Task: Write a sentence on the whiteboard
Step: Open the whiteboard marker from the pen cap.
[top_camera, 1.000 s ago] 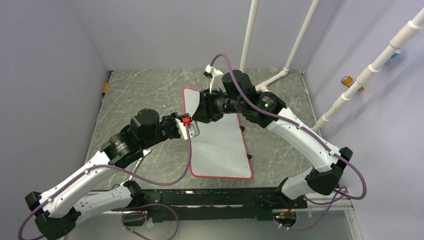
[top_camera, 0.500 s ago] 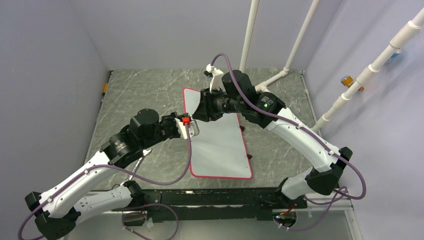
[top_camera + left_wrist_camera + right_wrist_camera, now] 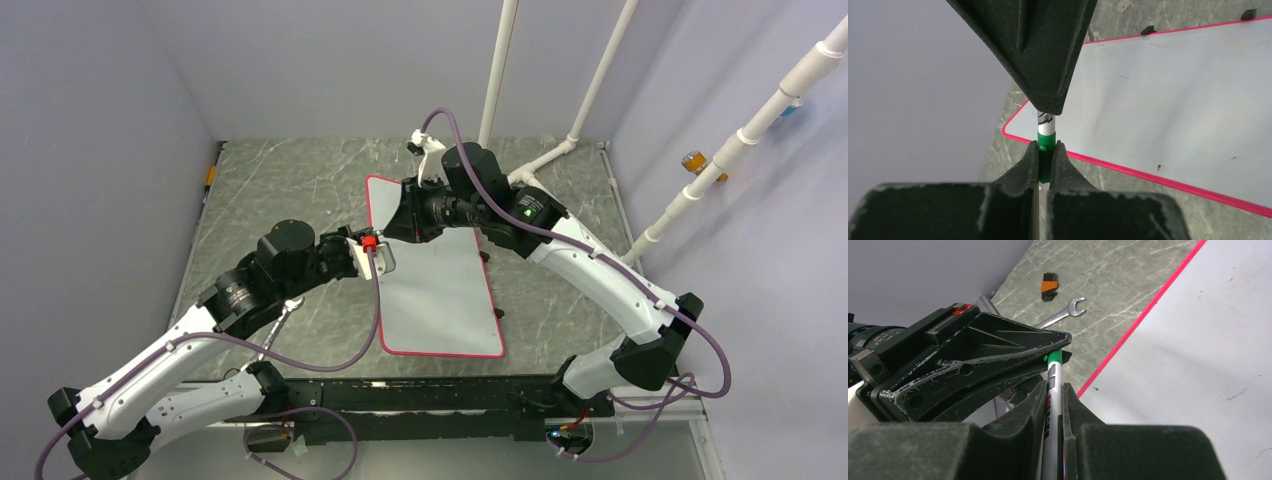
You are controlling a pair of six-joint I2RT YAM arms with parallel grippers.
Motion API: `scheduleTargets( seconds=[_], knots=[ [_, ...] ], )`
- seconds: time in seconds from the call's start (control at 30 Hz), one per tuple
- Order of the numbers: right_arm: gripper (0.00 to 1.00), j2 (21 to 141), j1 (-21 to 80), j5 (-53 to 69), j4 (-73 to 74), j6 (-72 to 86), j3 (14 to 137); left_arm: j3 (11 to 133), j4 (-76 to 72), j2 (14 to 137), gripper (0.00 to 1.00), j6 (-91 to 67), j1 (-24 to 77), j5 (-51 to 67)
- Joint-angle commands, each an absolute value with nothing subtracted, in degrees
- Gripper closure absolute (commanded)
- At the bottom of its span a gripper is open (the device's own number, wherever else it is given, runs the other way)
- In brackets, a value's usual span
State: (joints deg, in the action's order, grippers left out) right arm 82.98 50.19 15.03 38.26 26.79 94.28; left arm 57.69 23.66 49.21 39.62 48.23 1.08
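Marbled table (image 3: 290, 190); whiteboard (image 3: 445, 300) central; marker (image 3: 1054, 377) held near left rim.

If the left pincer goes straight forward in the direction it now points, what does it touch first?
The right pincer. It faces the left pincer tip to tip, and both are shut on one marker, the left on its green end. The gap between them looks small, though depth is unclear.
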Motion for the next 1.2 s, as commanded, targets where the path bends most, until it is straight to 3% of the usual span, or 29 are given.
scheduleTargets(
  seconds=[0.0, 0.13, 0.53, 0.73, 0.9, 1.07, 1.17],
  knots=[
    [0.95, 82.4, 50.3, 11.0, 34.1, 27.1, 93.0, 57.9, 19.8, 47.7, 1.00, 39.1, 48.8, 4.8],
    [0.95, 81.5, 50.4, 9.0, 33.8, 27.1, 92.3, 57.8, 19.7, 47.4, 1.00, 39.1, 48.8, 5.1],
    [0.75, 82.1, 50.4, 9.6, 33.2, 27.4, 91.6, 58.1, 19.7, 47.8, 1.00, 38.8, 48.8, 5.4],
    [0.72, 82.2, 50.5, 9.5, 32.6, 27.6, 91.2, 58.1, 19.9, 48.0, 1.00, 38.6, 48.7, 5.7],
    [0.79, 82.4, 50.4, 9.8, 32.2, 27.6, 91.2, 58.2, 19.9, 48.1, 1.00, 38.5, 48.7, 5.7],
    [1.00, 82.5, 50.5, 10.6, 32.6, 27.3, 91.0, 58.0, 19.5, 48.0, 1.00, 38.5, 48.8, 5.7],
    [1.00, 81.7, 50.4, 10.6, 32.8, 27.0, 90.4, 57.8, 19.3, 47.9, 1.00, 38.7, 48.7, 5.5]
  ],
)
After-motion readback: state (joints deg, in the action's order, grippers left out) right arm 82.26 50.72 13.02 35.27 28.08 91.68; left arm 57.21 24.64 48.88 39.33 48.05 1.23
